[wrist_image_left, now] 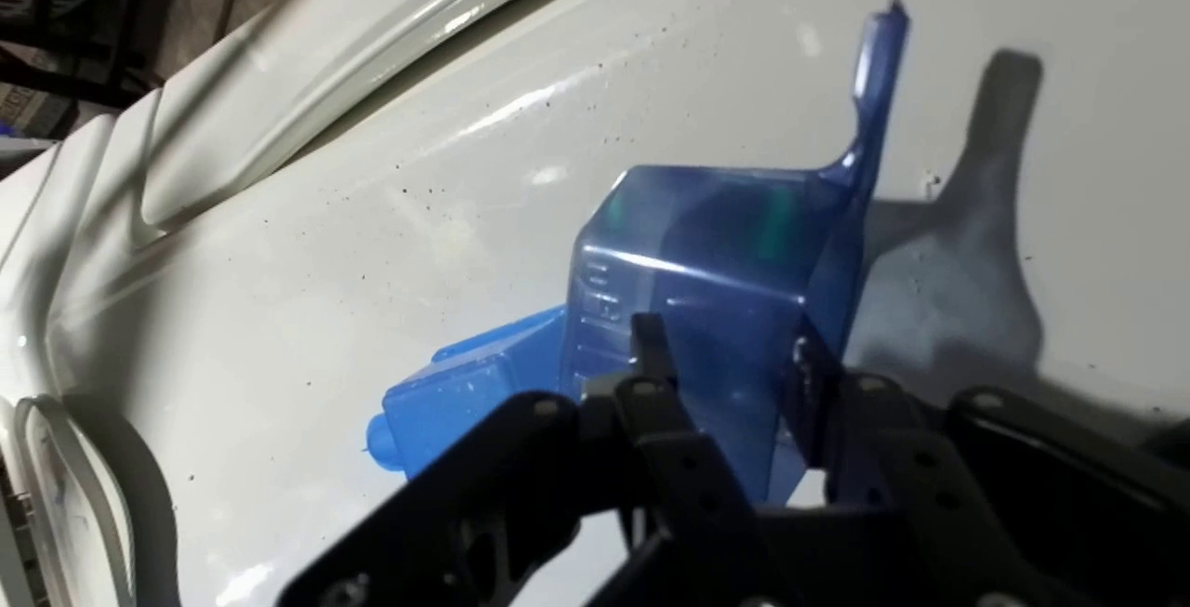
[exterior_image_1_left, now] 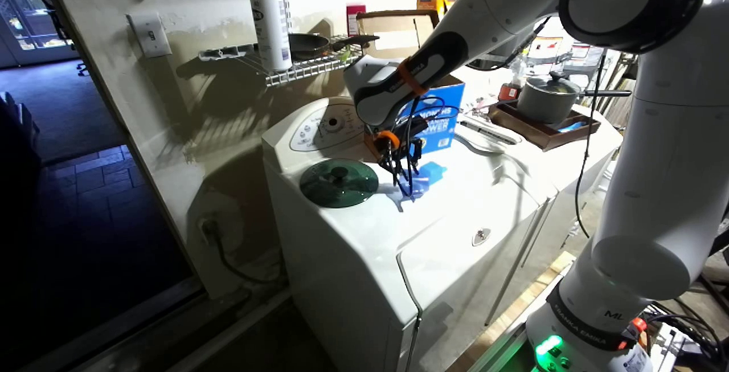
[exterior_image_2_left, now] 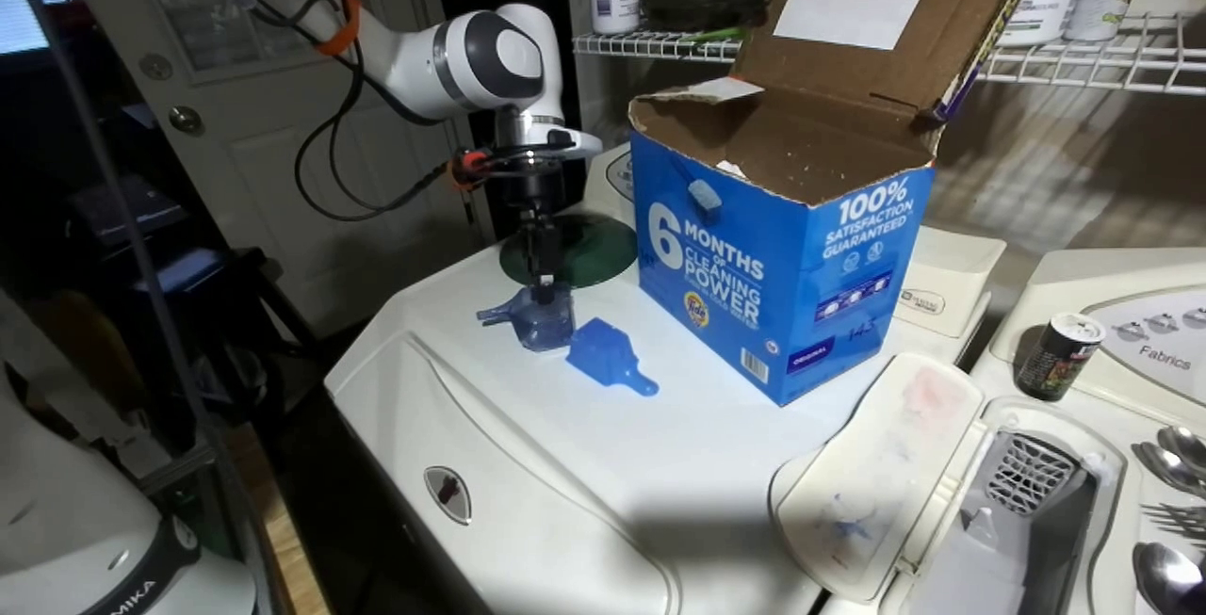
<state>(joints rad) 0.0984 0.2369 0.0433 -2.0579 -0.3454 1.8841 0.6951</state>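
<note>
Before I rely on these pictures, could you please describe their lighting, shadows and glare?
In both exterior views, much of the left side is dark; in an exterior view, hard light nearly bleaches the glossy white appliance top, and the white wire shelf throws striped shadows; in the wrist view, the translucent dark-blue plastic scoop casts a grey shadow and glare streaks the appliance top.

The box (exterior_image_2_left: 725,267) looks to me like rough-edged cardboard; beside it, the see-through scoop (wrist_image_left: 707,263) and bright-blue scoop (exterior_image_2_left: 605,354) look smooth plastic; beneath, a glossy worktop (exterior_image_2_left: 565,441).
</note>
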